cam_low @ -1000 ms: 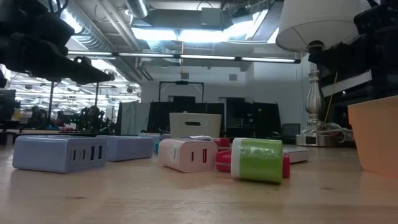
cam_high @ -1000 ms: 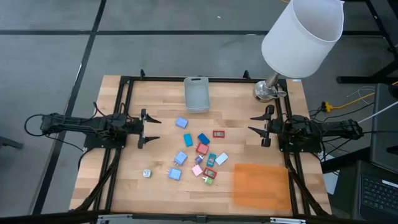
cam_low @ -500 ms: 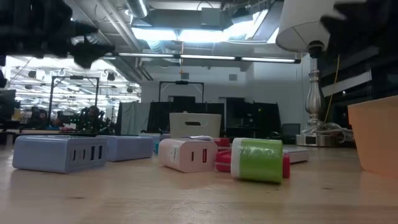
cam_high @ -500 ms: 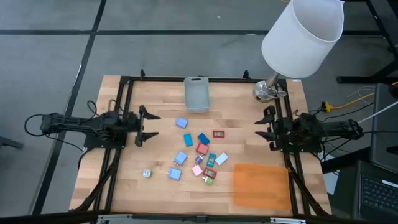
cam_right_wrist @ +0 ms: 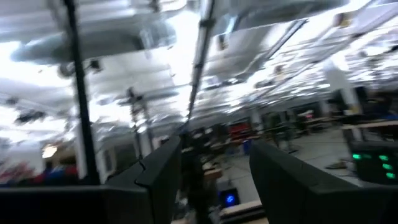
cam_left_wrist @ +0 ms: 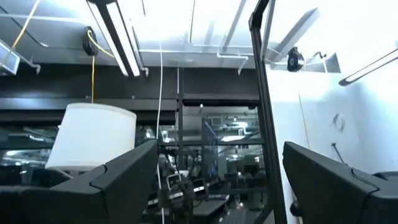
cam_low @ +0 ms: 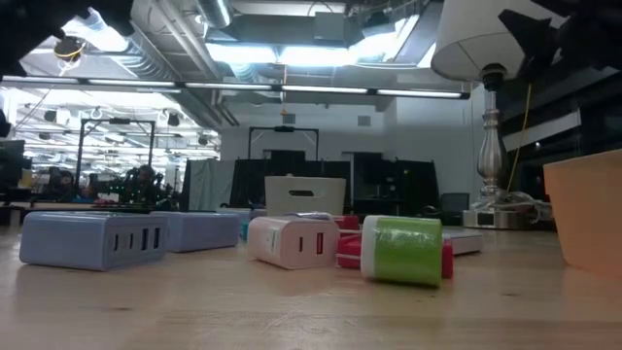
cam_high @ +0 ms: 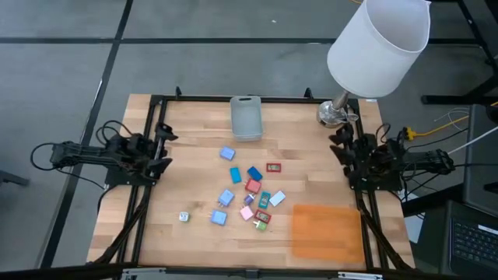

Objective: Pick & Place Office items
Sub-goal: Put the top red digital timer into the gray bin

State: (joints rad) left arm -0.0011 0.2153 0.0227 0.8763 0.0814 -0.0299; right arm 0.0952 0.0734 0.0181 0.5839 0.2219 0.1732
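The office items lie scattered on the wooden table's middle: small blocks, mostly blue, with red, pink, green and white ones among them. In the low view a blue block, a white and red one and a green one rest flat on the wood. My left gripper is at the table's left edge, tipped upward and open, holding nothing. My right gripper is at the right edge, also tipped upward, and is open with nothing between its fingers. Both are far from the items.
A grey translucent bin stands at the table's far middle. An orange bin stands at the near right. A lamp with a white shade stands on its base at the far right corner, close to my right gripper.
Both grippers have tipped from level to pointing upward and have risen, their fingertips drawing back from the table's middle toward their own edges. The right gripper has also rolled. In the low view both have gone up toward the picture's top. The items have not moved.
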